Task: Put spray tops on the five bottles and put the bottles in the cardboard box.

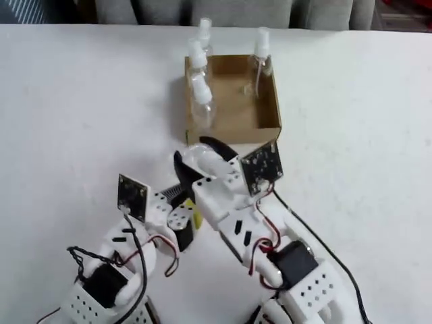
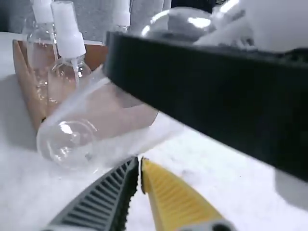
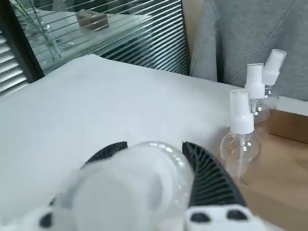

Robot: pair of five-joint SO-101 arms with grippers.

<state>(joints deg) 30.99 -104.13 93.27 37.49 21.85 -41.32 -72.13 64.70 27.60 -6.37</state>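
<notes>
The cardboard box [image 1: 233, 116] stands mid-table with several clear bottles in it, each with a white spray top: three along its left wall [image 1: 200, 98] and one at the far right corner [image 1: 261, 50]. Just in front of the box, my right gripper [image 1: 196, 154] is shut on another clear bottle [image 1: 202, 159], its black fingers [image 3: 207, 175] on either side of the body [image 3: 149, 168]. In the left wrist view this bottle [image 2: 82, 130] hangs tilted just above the table. My left gripper [image 2: 140, 166] sits low below it, grey and yellow fingers shut with nothing between them.
The white table [image 1: 81, 108] stretches wide on both sides of the box. Grey chair backs [image 1: 236, 10] line the far edge. The two arms' bases [image 1: 108, 290] crowd the near edge.
</notes>
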